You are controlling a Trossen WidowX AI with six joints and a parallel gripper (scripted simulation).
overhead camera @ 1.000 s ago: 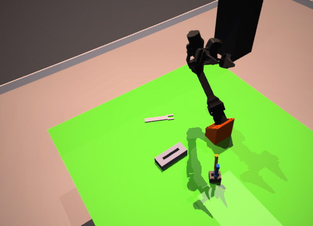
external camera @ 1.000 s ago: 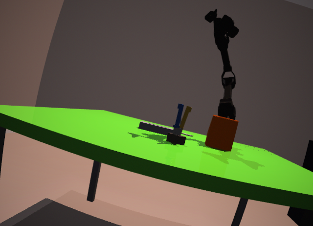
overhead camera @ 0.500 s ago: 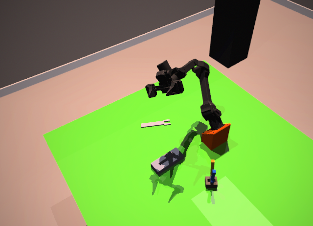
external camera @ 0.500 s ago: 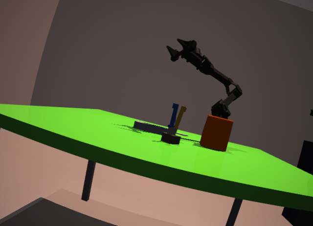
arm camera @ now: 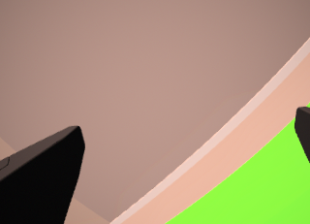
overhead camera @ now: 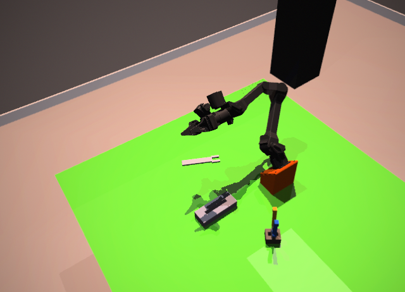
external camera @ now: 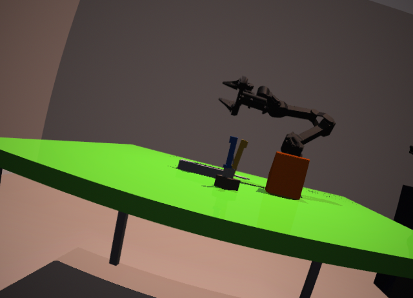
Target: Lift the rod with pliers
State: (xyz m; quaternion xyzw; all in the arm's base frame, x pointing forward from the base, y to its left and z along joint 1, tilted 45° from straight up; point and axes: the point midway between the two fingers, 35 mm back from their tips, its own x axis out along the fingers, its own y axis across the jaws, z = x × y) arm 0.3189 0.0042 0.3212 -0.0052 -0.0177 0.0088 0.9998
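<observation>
The empty, fully open gripper [overhead camera: 188,131] [external camera: 221,91] [arm camera: 192,127] stood well apart from the holster [overhead camera: 272,241] [external camera: 226,183], where skewed approach risked tipping the pliers [overhead camera: 275,227] [external camera: 231,152].

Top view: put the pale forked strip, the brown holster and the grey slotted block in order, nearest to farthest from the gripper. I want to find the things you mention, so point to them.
1. Pale forked strip [overhead camera: 196,160] [external camera: 244,177], just below the gripper [overhead camera: 181,134] [external camera: 221,91] [arm camera: 190,119] in the picture.
2. Grey slotted block [overhead camera: 220,213] [external camera: 197,167], lower down.
3. Brown holster [overhead camera: 273,241] [external camera: 226,182], lower right.
</observation>
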